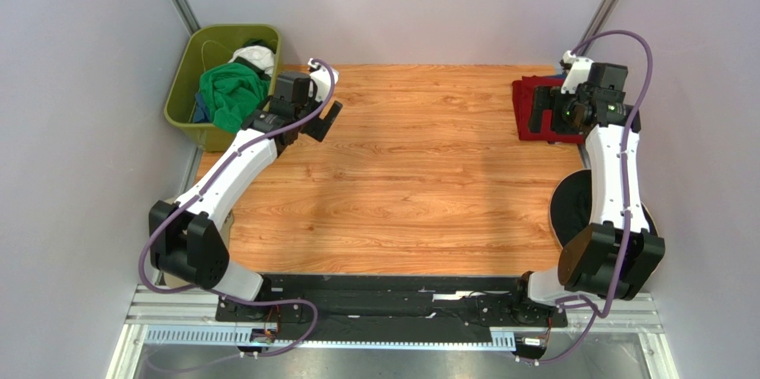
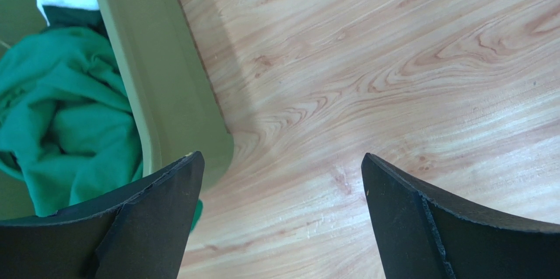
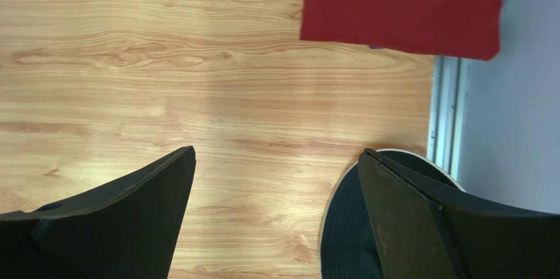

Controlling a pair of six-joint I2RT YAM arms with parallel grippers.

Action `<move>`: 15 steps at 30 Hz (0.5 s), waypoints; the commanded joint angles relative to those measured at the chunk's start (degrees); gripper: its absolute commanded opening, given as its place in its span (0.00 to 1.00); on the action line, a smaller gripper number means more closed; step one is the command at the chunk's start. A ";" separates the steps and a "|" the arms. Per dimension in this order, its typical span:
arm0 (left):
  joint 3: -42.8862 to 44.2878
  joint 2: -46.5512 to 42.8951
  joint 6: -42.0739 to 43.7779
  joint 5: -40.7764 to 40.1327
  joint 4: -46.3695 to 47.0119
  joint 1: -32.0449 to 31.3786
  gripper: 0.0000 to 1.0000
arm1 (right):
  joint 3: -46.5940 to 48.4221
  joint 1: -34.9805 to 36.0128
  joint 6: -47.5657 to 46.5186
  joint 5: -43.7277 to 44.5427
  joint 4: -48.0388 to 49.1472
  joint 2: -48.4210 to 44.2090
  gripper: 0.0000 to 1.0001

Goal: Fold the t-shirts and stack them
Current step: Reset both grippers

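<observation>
Over a wooden table (image 1: 419, 183), the left gripper (image 2: 281, 161) hangs wide open beside a bin (image 2: 164, 82) holding a green t-shirt (image 2: 62, 115), and the right gripper (image 3: 276, 156) hangs wide open near a red t-shirt (image 3: 401, 7).

Bright, even light comes from above. Faint, soft shadows lie on the table (image 1: 419, 174). All three views look sharp.

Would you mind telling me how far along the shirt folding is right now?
Done: the red t-shirt looks folded flat at the far right of the table. In hand: nothing; the left gripper and right gripper are both open. Left: the green t-shirt lies crumpled in the bin.
</observation>
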 commanded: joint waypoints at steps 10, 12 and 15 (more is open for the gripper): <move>-4.00 -10.48 -6.41 -0.75 6.13 0.41 0.99 | -6.09 6.63 5.29 1.04 5.77 -7.30 1.00; -4.53 -11.00 -6.15 -0.48 6.31 0.41 0.99 | -6.79 7.51 5.29 1.04 6.12 -7.66 0.99; -5.23 -11.36 -6.23 -0.57 6.83 0.41 0.99 | -7.75 7.95 5.38 1.31 7.17 -8.09 0.99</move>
